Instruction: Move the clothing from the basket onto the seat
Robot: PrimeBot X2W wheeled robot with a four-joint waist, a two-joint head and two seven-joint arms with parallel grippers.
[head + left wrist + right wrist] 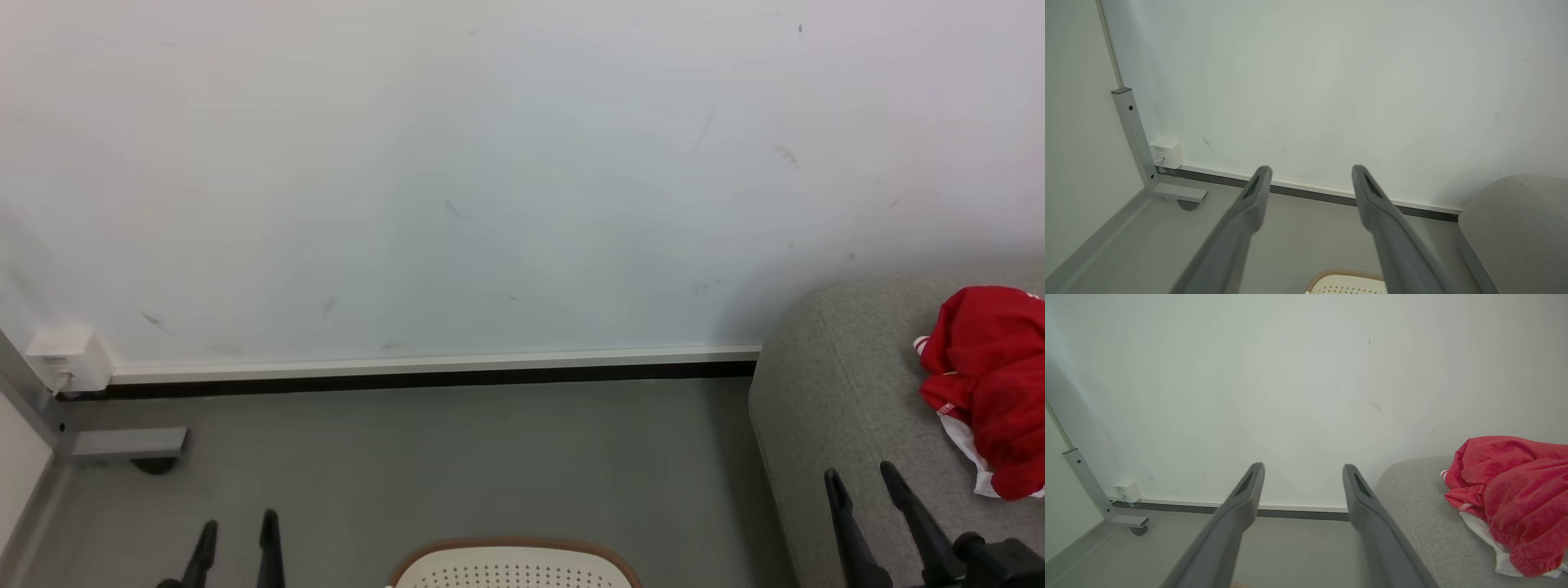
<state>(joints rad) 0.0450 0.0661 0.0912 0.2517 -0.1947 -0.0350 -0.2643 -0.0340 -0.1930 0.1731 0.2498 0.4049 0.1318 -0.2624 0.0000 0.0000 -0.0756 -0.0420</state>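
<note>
Clothing (pixel 988 384) on seat (pixel 849 408), well apart from basket (pixel 514 565). Left gripper (pixel 238 523) and right gripper (pixel 860 471): fingers spread, empty. Likely between picks; basket inside hidden, next needs a look down for leftovers.

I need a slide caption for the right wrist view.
Open right gripper near the light grey fabric sofa bearing crumpled bright red clothing.

Basket (pixel 514 572) cut off below, inside hidden; clothing (pixel 992 384) apparently cropped right.
</note>
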